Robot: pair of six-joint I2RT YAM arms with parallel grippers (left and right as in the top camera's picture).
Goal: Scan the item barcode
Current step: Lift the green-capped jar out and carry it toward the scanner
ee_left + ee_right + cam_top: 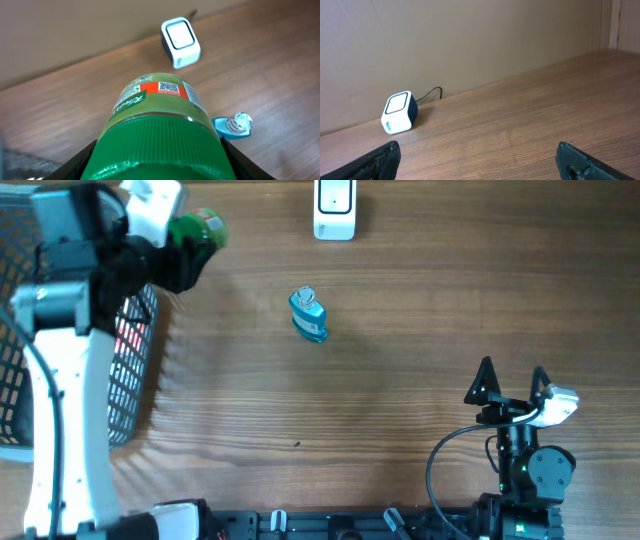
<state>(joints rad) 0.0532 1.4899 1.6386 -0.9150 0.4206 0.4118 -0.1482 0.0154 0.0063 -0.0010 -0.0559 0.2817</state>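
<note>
Overhead: the left tool [182,248] grips a green bottle [203,228] at the far left of the surface [400,400], beside a plastic basket [135,370]; the right tool [512,378] stands wide apart. Left wrist: the bottle (printed codes uppermost) points toward the white scanner [181,42], with a small blue bottle [234,126] near. Right wrist: fingers spread, the scanner well ahead.
</note>
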